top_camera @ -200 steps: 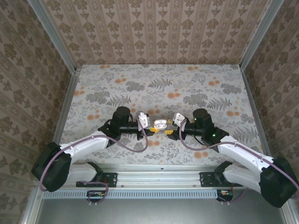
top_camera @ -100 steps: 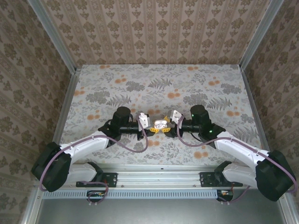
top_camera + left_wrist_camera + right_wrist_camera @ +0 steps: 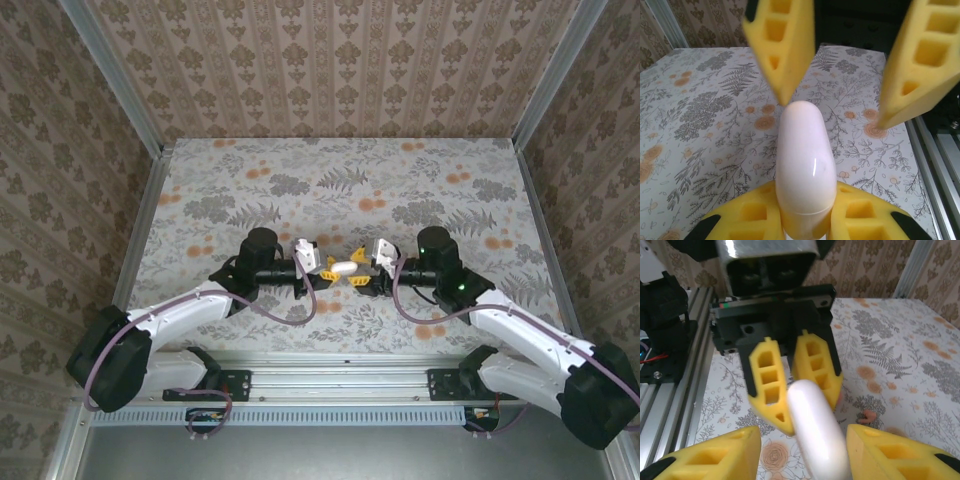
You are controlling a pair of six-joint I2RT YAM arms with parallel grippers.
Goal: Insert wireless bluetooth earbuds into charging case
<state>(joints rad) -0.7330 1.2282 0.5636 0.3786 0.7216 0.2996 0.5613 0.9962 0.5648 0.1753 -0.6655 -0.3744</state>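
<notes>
A smooth white oval charging case (image 3: 343,268) hangs above the table centre with its lid down. My left gripper (image 3: 326,271) is shut on its near end; in the left wrist view the case (image 3: 802,165) rises from between my yellow pads (image 3: 740,220). My right gripper (image 3: 361,270) faces it from the other side, open, its fingers (image 3: 782,50) straddling the case's far tip. In the right wrist view the case (image 3: 817,435) lies between my spread pads (image 3: 710,460). A coral-pink earbud (image 3: 868,415) lies on the cloth beneath.
The table (image 3: 300,180) wears a floral cloth with orange flower prints. Patterned walls close in the left, back and right. An aluminium rail (image 3: 340,362) runs along the near edge by the arm bases.
The case showed its open inside earlier; now it is a shut white shell. My right gripper pushed in toward it, drew back slightly, and its jaws narrowed. The left arm stayed still.
</notes>
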